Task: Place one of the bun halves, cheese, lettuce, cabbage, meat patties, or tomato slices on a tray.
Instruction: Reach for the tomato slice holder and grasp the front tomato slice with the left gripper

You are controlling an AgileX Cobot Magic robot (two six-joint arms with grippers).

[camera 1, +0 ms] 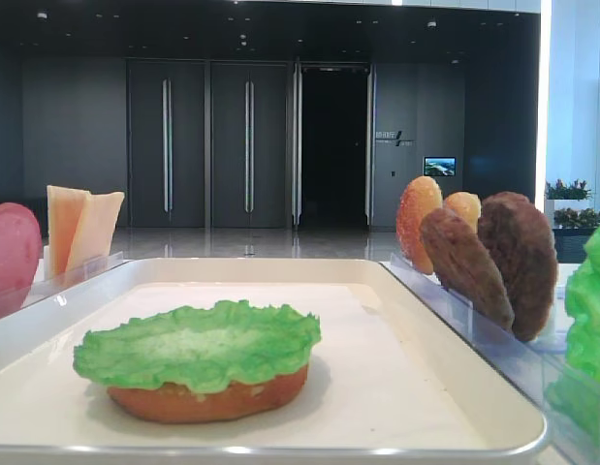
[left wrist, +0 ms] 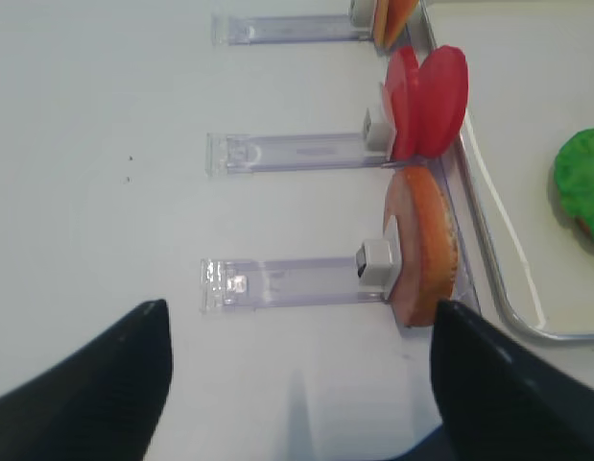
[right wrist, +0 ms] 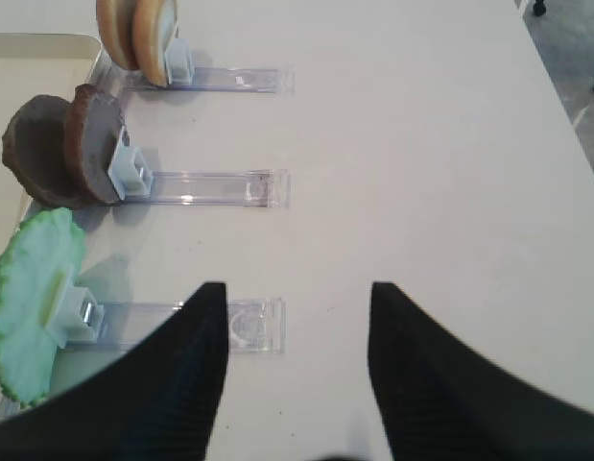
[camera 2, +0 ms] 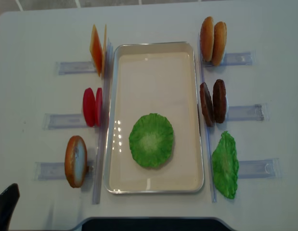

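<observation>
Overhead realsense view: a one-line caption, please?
Green ruffled lettuce leaf lies on the cream rectangular tray, flanked by burger ingredients standing in clear holders.

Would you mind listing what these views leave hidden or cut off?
- Bun half under the lettuce: the overhead view hides it entirely; only the low front and left wrist views show it.
- Second lettuce leaf: cut off by the right edge in the low front view.
- Tomato slices: cropped by the left edge there.
- Left gripper, right gripper: only dark, spread fingers show; the bottom edge cuts off the rest.
- Tray: mostly outside the left wrist view.
</observation>
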